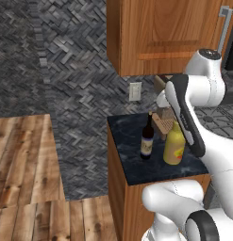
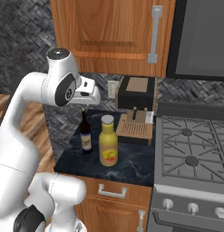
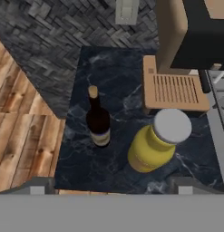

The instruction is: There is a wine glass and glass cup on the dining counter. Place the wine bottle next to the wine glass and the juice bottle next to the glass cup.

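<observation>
1. Landmark for everything here is the coffee machine [image 2: 137,97], the black and tan box at the back of the dark marbled kitchen surface [image 3: 113,81], with its slatted drip tray sticking out toward the front.

2. The juice bottle [image 2: 108,141] stands upright just in front of that drip tray, close to it but I can't say if they touch. Pale cap on top, label mark facing the robot.

3. The wine bottle [image 2: 86,132] is upright too, out in front of the coffee machine toward the edge of the surface that drops off to the wood floor. It's near the juice bottle, with a clear gap between them.

4. So both bottles are parked on this surface by the stove, not yet carried to the dining counter.

5. The hand [image 3: 111,186] hangs above both bottles, looking almost straight down, fingertips spread wide and pinching nothing. That high open pose makes sense to me as a lineup before dropping onto one bottle.

6. My guess: the gap between the bottles is what gives room to reach around one without knocking the other.
</observation>
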Controlling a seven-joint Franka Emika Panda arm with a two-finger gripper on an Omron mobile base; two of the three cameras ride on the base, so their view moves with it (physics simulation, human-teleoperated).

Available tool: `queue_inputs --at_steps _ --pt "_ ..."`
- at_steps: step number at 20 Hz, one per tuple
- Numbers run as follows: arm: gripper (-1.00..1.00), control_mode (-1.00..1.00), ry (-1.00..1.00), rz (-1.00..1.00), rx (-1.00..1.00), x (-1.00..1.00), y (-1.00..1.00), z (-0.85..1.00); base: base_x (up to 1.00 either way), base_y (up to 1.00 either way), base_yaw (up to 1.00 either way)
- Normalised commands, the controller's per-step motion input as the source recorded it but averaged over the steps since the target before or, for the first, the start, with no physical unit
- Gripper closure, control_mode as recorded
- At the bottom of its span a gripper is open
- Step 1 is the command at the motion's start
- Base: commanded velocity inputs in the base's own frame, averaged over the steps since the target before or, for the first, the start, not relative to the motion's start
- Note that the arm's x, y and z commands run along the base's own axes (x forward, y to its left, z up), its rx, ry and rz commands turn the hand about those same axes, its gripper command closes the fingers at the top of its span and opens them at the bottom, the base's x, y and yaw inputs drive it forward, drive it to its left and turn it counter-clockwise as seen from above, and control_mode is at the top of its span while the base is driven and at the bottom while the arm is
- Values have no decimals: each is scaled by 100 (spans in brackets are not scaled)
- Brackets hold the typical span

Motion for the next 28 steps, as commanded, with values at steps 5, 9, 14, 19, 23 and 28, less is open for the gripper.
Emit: queue_inputs --at_steps 5,9,14,19,23,28 --pt "-100 -100 2 -4 -3 -4 -29 0 0 0 0" --pt "-100 -100 5 0 0 0 -28 -2 0 0 0" --pt "-100 -100 6 0 6 6 -21 -6 0 0 0" --pt "-100 -100 3 0 4 2 -22 -9 0 0 0" --pt "-100 -100 1 0 4 4 -12 -18 0 0 0" --pt "-100 -100 0 0 0 2 -11 -13 0 0 0"
